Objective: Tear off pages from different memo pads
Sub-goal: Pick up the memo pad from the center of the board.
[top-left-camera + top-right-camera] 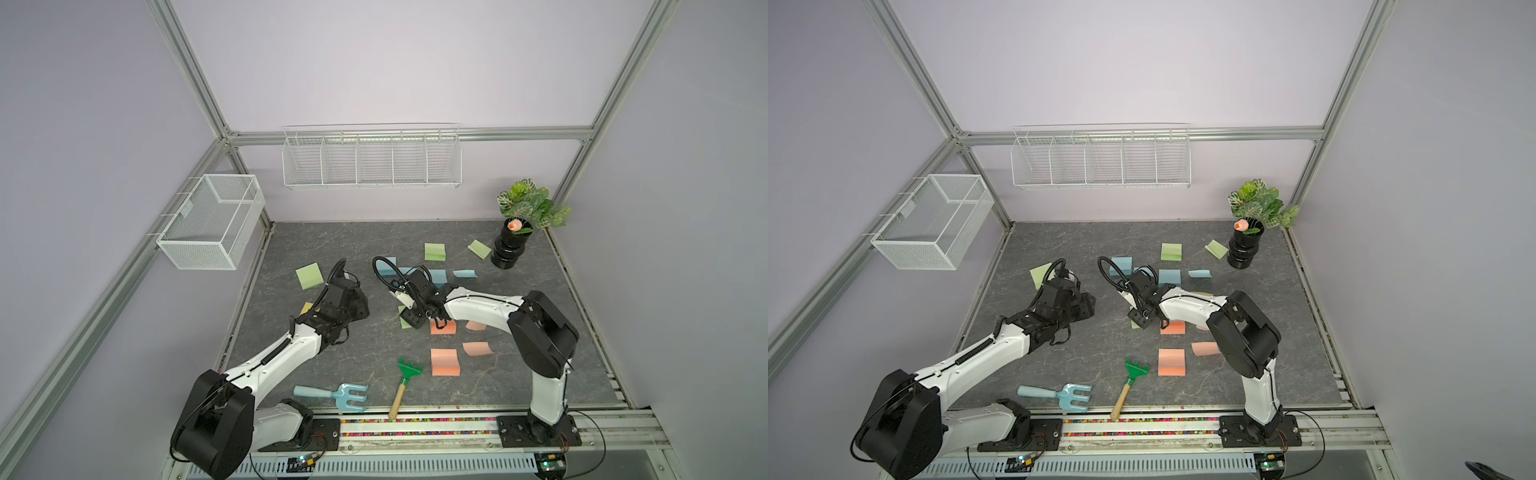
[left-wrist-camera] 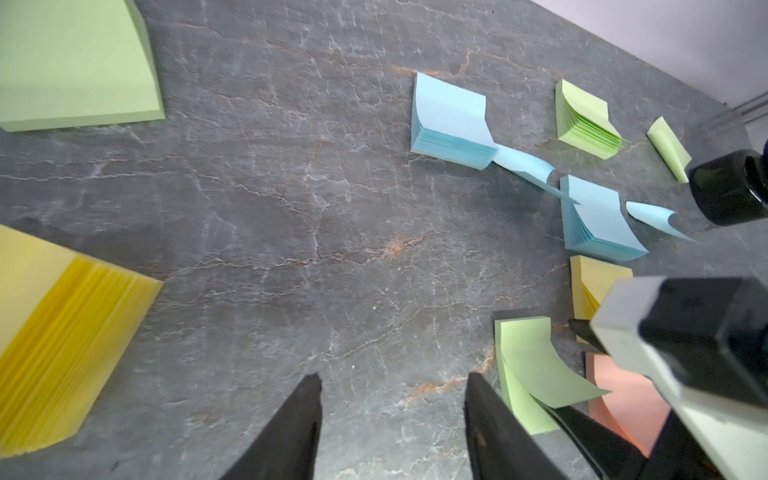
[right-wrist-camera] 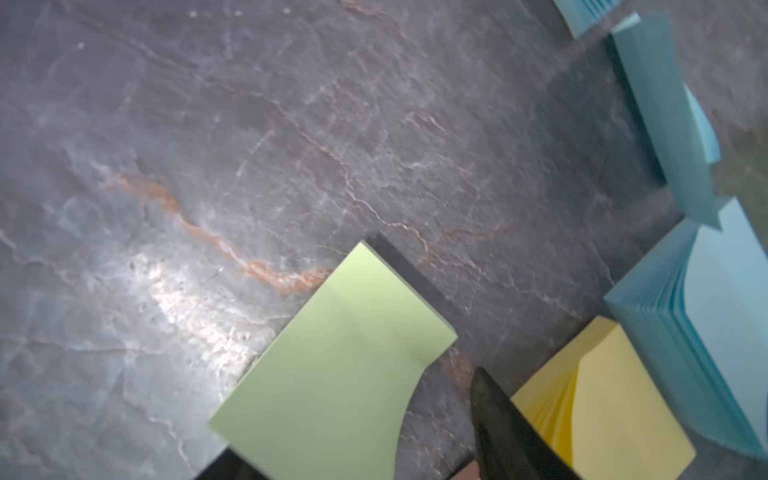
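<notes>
We judge the step in hand to be the tear from the small, thick pastel-green memo pad point(image 2: 517, 409) near the middle of the dark grey marbled tabletop point(image 2: 291, 208). The right gripper point(image 1: 412, 321) sits low at this pad, whose thin green top page point(image 2: 540, 365) curls up off the block. In the left wrist view one black finger shows beyond the raised page and one beneath it, so the jaws straddle its free edge. In the right wrist view bare table shows between the one visible finger point(image 3: 498, 415) and the page, so we read the jaws as part open and pinching nothing. The left gripper point(image 2: 394, 376) hangs over bare tabletop, jaws roughly half apart and empty, with a fanned yellow memo pad point(image 2: 62, 332) off to one side. Loose sheets lie about: a curled light-blue page point(image 2: 656, 216) beside a light-blue memo pad point(image 2: 598, 220), and a salmon-orange page point(image 1: 478, 348) near a salmon-orange memo pad point(image 1: 445, 362). From these we take it that several pads have given up a sheet. The next move calls for closing on the lifted edge alone — one sheet, not a wad — and then peeling low towards the glued side. The block looks light and may ride up with the page; the free left gripper could pin it down.
</notes>
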